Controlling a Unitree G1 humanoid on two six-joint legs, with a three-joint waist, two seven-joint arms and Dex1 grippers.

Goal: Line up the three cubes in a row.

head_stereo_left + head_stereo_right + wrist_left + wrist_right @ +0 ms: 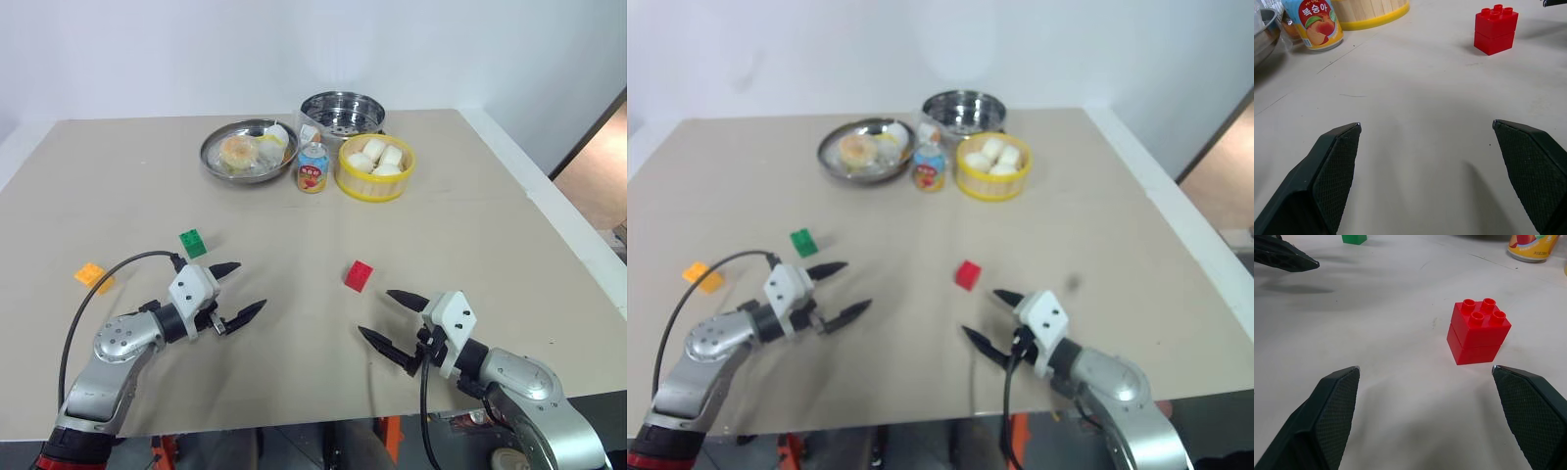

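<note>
Red cube (359,275) gives you bare bench (294,323) all round, green cube (193,243) and orange-yellow cube (90,275) sit near the left edge, both grippers' jaws spread empty.

Cubes: I saw three, one red cube (359,275), one green cube (193,243), one orange-yellow cube (90,275).
Grippers: I had two, my left gripper (238,290) and my right gripper (388,318).
Drink cans: I saw one printed can (313,167).
Metal dishes: I counted two, a shallow metal bowl (215,157) and a steel steamer pot (342,111).
Yellow baskets: I saw one yellow basket (375,185).
White buns: I counted four white buns (374,149) in it.
</note>
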